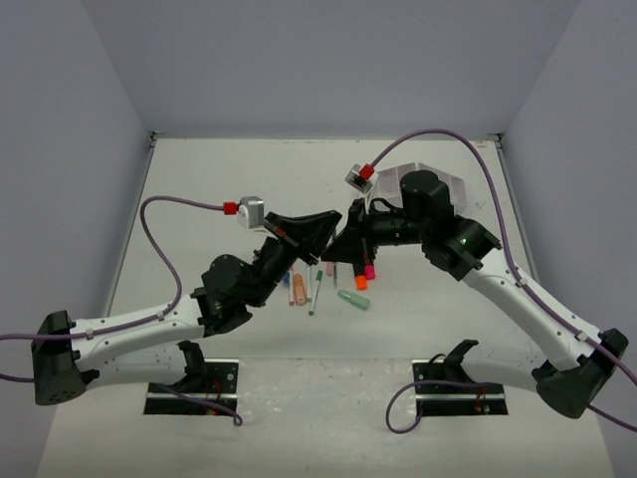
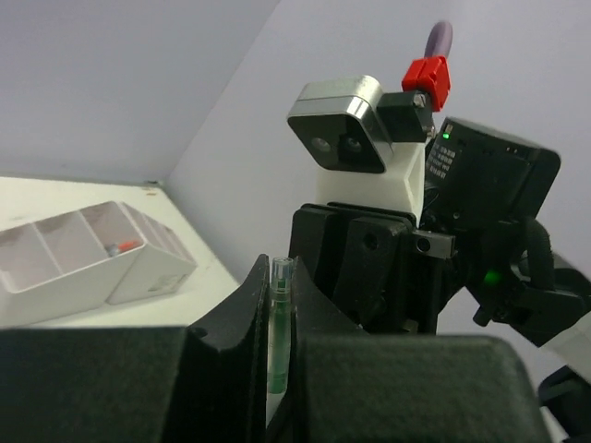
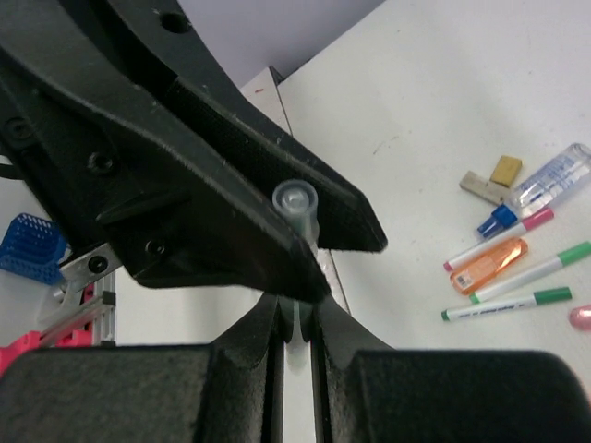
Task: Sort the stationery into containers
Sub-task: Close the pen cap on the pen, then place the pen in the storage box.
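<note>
Locked together in mid-air, to the near left of the white slanted plastic desk organizer (image 2: 55,286): left gripper (image 2: 280,277) and right gripper (image 3: 297,316), each pinched shut on the same thin green pen with a clear end (image 3: 297,201). Bare white tabletop (image 1: 219,169) wide open left of the organizer, walls well apart. Below the grippers, nearer than the organizer: loose green-capped pens (image 3: 506,303), a stubby orange highlighter (image 3: 489,267), a mint highlighter (image 1: 353,299). Right arm's black elbow (image 1: 423,191) just in front of the organizer.

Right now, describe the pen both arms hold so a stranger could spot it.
Look over the table, at its middle, where the left gripper and right gripper meet. Both pinch a thin pen with a clear end; unlike the loose pens below, it is off the table.
</note>
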Action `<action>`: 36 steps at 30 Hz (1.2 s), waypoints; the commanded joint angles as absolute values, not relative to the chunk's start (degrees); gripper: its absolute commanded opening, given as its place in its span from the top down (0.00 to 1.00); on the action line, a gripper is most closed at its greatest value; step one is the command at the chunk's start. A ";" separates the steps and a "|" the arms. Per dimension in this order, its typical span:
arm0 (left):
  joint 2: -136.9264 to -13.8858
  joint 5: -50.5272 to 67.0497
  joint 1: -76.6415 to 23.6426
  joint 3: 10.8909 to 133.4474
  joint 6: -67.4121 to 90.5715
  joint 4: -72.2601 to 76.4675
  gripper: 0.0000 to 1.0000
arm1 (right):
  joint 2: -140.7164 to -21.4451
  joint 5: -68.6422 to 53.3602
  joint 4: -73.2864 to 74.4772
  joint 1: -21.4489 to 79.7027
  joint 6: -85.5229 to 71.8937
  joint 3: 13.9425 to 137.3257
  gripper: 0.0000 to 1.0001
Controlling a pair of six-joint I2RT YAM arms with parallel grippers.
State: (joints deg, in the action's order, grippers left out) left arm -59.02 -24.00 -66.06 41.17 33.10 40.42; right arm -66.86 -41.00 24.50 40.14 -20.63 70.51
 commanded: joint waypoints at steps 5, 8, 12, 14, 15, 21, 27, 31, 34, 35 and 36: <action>-60.61 -18.04 -71.54 52.67 24.52 18.02 1.00 | -68.48 -28.87 -0.52 36.85 -22.86 60.90 1.00; -58.56 -28.18 -71.54 53.59 25.55 14.01 0.70 | -67.47 -24.33 -0.44 34.06 -23.38 58.39 1.00; -57.49 -46.48 -71.45 58.03 29.22 3.54 0.00 | -66.10 -7.97 -0.44 32.96 -22.78 55.80 1.00; -57.83 -56.72 -71.12 61.89 34.06 -8.52 0.00 | -65.98 4.20 -0.23 32.54 -23.71 55.22 1.00; -57.74 -59.30 -71.06 63.25 35.92 -12.51 0.00 | -66.14 8.96 -0.18 31.42 -24.17 55.24 1.00; -55.56 -58.69 -70.93 61.55 35.05 -18.48 0.00 | -70.26 26.70 -5.87 23.75 -21.26 57.39 1.00; -57.54 -53.18 -70.56 56.68 35.75 -18.30 0.00 | -82.61 28.45 -11.07 17.26 -16.43 64.52 0.99; -59.44 -51.07 -70.37 55.81 35.57 -19.07 0.00 | -88.41 28.81 -14.64 16.79 -13.55 66.36 0.99; -59.60 -50.22 -69.71 54.84 36.54 -20.16 0.00 | -91.77 28.84 -15.47 16.66 -12.67 67.88 0.98; -59.38 -49.71 -69.49 54.32 36.79 -20.18 0.00 | -92.75 28.74 -15.45 16.61 -12.55 68.16 0.96; -59.23 -49.22 -69.34 53.96 37.00 -20.04 0.00 | -93.51 28.74 -15.38 16.61 -12.48 68.64 0.94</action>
State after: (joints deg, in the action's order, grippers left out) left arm -60.31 -50.30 -70.34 54.96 35.07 -19.29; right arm -91.06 26.31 -10.51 16.80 -14.96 64.82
